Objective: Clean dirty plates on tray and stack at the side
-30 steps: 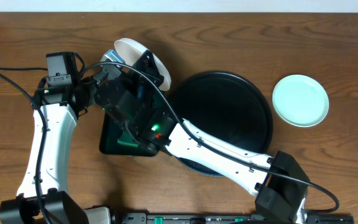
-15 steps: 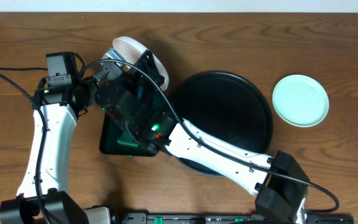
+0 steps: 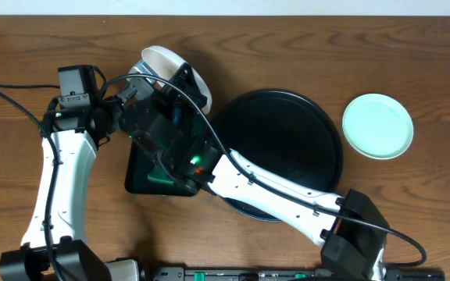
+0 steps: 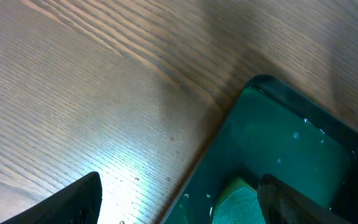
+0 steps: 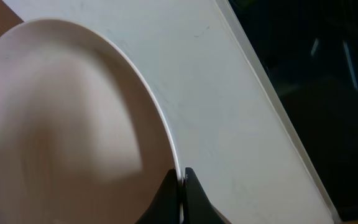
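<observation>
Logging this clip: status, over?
Right gripper shut on white plate rim. Left gripper open above sponge in green tray. Mint plate on table beside black tray. No obstruction.

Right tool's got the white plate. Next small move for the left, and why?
Probably lower the left tool and close on the green sponge: the tool stands open above it in the rectangular dark green tray, while the right tool pinches the round white plate.
</observation>
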{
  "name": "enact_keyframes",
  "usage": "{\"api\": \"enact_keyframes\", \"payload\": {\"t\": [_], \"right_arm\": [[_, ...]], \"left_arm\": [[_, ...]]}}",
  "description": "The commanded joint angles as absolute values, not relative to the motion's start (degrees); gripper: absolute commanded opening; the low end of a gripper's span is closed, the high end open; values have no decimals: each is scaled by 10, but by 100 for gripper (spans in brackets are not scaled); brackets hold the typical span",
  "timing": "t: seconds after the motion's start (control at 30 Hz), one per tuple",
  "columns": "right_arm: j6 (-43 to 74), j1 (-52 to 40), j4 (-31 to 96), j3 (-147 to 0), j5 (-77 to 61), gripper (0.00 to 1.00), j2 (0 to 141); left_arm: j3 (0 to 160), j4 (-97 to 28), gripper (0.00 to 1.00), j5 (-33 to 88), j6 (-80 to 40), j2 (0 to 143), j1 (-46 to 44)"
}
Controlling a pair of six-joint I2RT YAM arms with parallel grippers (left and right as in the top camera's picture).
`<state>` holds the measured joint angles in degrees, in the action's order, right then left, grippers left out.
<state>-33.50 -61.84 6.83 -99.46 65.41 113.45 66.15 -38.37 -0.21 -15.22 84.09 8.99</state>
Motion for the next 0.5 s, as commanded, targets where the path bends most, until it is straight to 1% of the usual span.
{"api": "enact_keyframes", "payload": {"t": [0.0, 0.03, 0.2, 0.3, 0.37, 0.47], "right_arm": [[-312, -617, 69, -1001, 668, 1, 1122], [-292, -617, 71, -1001, 665, 1, 1122], [-283, -615, 75, -1001, 658, 1, 1122], [-252, -615, 83, -1001, 658, 1, 1123], [-224, -613, 94, -1001, 657, 1, 1123], [-152, -608, 131, -1001, 638, 1, 1123]], "left_arm": [[669, -384, 80, -7, -157, 838, 93], [669, -384, 80, -7, -157, 838, 93], [669, -384, 80, -7, -157, 838, 93], [669, -384, 80, -7, -157, 838, 93], [669, -384, 81, -7, -157, 838, 93], [669, -384, 80, -7, -157, 838, 93]]}}
